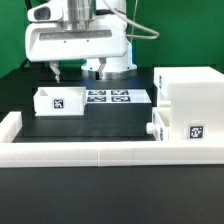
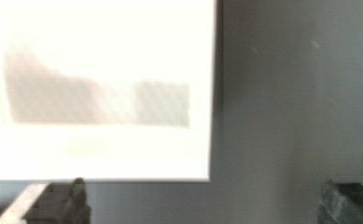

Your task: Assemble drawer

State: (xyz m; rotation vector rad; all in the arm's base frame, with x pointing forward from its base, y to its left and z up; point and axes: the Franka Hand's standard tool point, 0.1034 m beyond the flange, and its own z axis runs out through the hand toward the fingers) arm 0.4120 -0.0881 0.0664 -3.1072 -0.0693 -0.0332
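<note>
A small white tray (image 1: 57,100) with a black-and-white tag stands open on the dark table at the exterior view's left. The large boxy housing (image 1: 190,95) stands at the exterior view's right. A second tray (image 1: 172,130) with a knob sits in its lower part, sticking out slightly, and there is a tag on the front. My gripper (image 1: 70,72) hangs a little above and behind the small tray, open and empty. In the wrist view the fingers (image 2: 61,202) are spread wide, and a blurred white shape (image 2: 98,90), apparently the small tray, lies beyond them, not between them.
The marker board (image 1: 116,97) lies flat between the small tray and the housing. The white border rail (image 1: 90,152) runs along the front edge and up the exterior view's left side. The arm's white base (image 1: 108,66) stands behind the marker board.
</note>
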